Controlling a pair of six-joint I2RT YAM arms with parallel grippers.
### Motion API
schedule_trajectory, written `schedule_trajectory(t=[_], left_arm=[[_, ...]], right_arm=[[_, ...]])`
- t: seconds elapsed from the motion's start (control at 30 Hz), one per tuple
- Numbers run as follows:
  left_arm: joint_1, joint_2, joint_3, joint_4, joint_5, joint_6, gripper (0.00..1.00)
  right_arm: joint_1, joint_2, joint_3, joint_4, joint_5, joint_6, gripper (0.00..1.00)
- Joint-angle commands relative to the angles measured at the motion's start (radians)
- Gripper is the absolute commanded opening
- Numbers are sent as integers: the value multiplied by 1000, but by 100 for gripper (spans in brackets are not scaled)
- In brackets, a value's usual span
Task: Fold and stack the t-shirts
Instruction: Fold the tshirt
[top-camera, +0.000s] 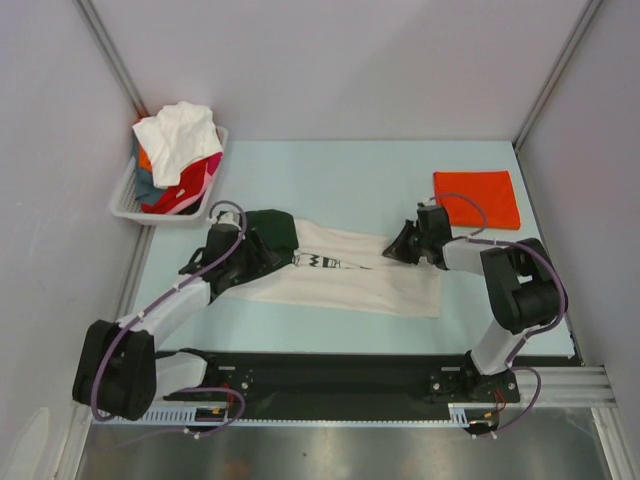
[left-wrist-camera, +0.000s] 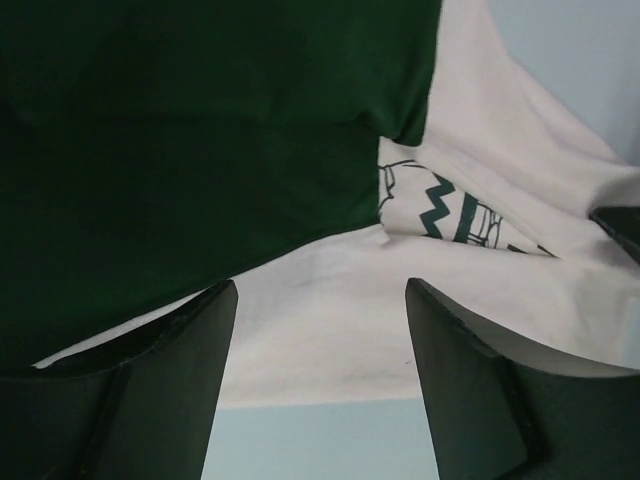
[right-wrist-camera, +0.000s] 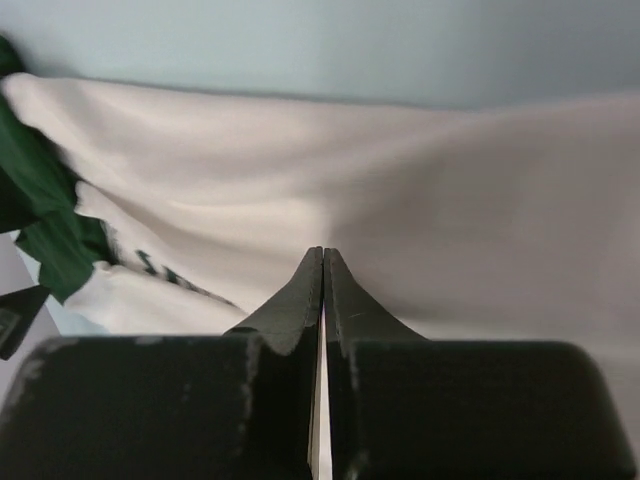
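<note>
The cream t-shirt (top-camera: 350, 280) is soft matt cloth lying in shallow wrinkles. Its dark green shoulder panel (left-wrist-camera: 180, 150) is equally dull, and the chest print (left-wrist-camera: 450, 215) looks flat, without shine. The orange-red t-shirt (top-camera: 477, 198) at the far right is matt cloth, smooth on top. The basket (top-camera: 118, 200) at the far left is white slotted plastic, faintly glossy, holding crumpled cloth shirts (top-camera: 180, 140). The tabletop (top-camera: 350, 170) is pale blue, smooth and matt. The left tool (left-wrist-camera: 320, 300) and right tool (right-wrist-camera: 322, 258) have dark matt plastic fingers, lightly scuffed. The sheet (top-camera: 350, 455) along the near edge is brushed metal.
</note>
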Motion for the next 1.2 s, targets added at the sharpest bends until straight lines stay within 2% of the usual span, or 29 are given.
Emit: schedule_trajectory(t=[0.0, 0.27, 0.43, 0.5, 0.53, 0.63, 0.67, 0.73, 0.77, 0.83, 0.97, 1.17], left_arm=[[17, -114, -55, 47, -104, -48, 75], [40, -229, -142, 9, -298, -114, 77], [62, -243, -175, -13, -375, -144, 77], [71, -245, -178, -31, -423, -157, 81], [76, -245, -176, -60, -440, -163, 83], [102, -241, -165, -117, -493, -178, 84], [111, -240, -162, -128, -503, -184, 84], [139, -240, -165, -137, -500, -186, 84], [148, -243, -165, -135, -496, -187, 84], [177, -241, -165, -129, -479, -190, 84], [214, -228, -113, -94, -436, -166, 84], [221, -156, -17, -33, -375, -131, 84]], right_arm=[[-54, -33, -124, 108, -29, 43, 0], [-228, -86, -261, 130, -55, -5, 0], [-253, -183, -238, 23, 53, -61, 0], [-240, -206, -232, 6, 89, -67, 2], [-234, -226, -223, -5, 101, -70, 4], [-168, -258, -175, -46, 159, -97, 22], [-117, -267, -164, -51, 193, -104, 32], [-55, -273, -112, -59, 227, -123, 40], [-1, -266, -91, -53, 227, -127, 45], [48, -234, -16, -31, 192, -138, 45], [128, -47, 141, 55, 16, -109, 46], [220, 220, 426, 128, -152, -26, 48]])
